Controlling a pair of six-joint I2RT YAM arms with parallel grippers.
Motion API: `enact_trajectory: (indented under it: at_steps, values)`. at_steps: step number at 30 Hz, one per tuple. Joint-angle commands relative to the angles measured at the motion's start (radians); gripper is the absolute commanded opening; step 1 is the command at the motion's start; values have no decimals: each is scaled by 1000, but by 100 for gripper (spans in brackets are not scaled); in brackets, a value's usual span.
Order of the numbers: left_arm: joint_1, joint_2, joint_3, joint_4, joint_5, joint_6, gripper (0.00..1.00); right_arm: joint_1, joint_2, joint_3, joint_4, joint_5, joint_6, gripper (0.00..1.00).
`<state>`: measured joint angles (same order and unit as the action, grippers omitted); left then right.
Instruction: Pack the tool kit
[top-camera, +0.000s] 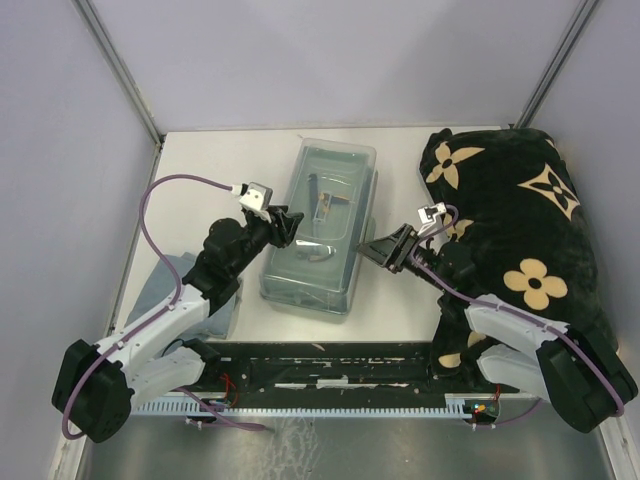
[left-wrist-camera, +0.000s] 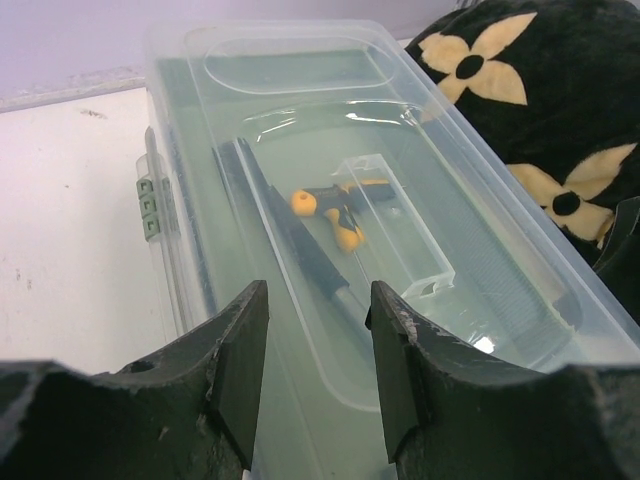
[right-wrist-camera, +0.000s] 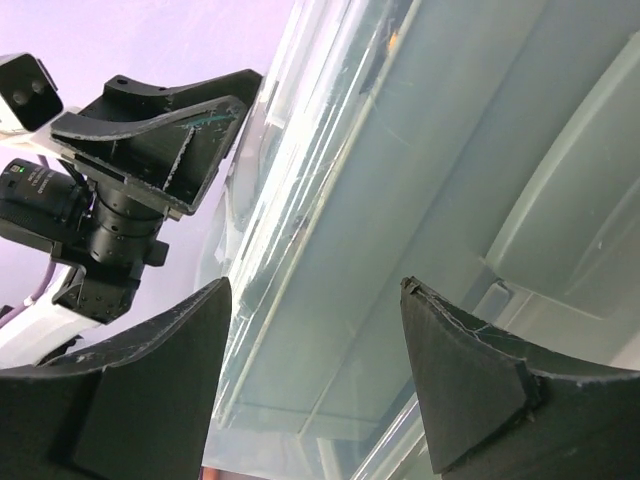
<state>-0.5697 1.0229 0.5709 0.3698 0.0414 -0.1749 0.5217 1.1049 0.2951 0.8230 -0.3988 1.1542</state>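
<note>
Operator: Toolbox position?

Guide: You will find the pale grey-green toolbox (top-camera: 318, 228) at the centre of the white counter (top-camera: 200, 160), between the two arms, with its long axis running away from the arm bases. Its translucent lid is down. Through the lid you can see an orange-and-black handled tool (left-wrist-camera: 335, 210) lying inside; its exact type cannot be told. A grey-green latch (left-wrist-camera: 148, 205) sits on the long side that faces the left arm.

Operator: End effector status?

Guide: Check the left end effector (left-wrist-camera: 318, 300) first. It is at the toolbox's left long side, over the lid's edge, with its fingers (left-wrist-camera: 240, 370) apart and nothing clamped between them. Whether the fingertips touch the lid cannot be told. The right end effector (right-wrist-camera: 315, 290) is just beside the opposite long side. Its fingers (right-wrist-camera: 455, 370) stand wide apart, the toolbox wall shows through the gap, and they have no grip on it.

Operator: Surroundings?

Guide: Note the black blanket with beige flower marks (top-camera: 520, 220) heaped to the right of the toolbox, beside the right arm. The folded grey-blue cloth (top-camera: 160, 285) lies on the counter under the left arm.
</note>
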Motion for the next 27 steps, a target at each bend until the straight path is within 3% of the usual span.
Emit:
enact_trajectory:
  at_steps: [1,5,9,12,15,20,27]
  values:
    - [-38,78,-71,-326,186,-69,50,11,-3,44,-25,-10,-32,76]
    - [-38,62,-71,-341,163,-67,50,12,-65,57,-117,-10,-73,76]
    - [-38,38,-75,-345,140,-67,51,11,-257,95,-400,38,-180,77]
    - [-37,33,-77,-345,136,-75,53,11,-437,156,-796,222,-278,78]
    - [-38,43,-73,-355,137,-80,55,11,-549,194,-1046,443,-312,76]
    - [-38,29,-68,-370,130,-86,57,12,-417,264,-1246,649,-296,66]
    - [-38,-5,-84,-356,128,-105,61,11,-148,326,-1169,520,-331,61]
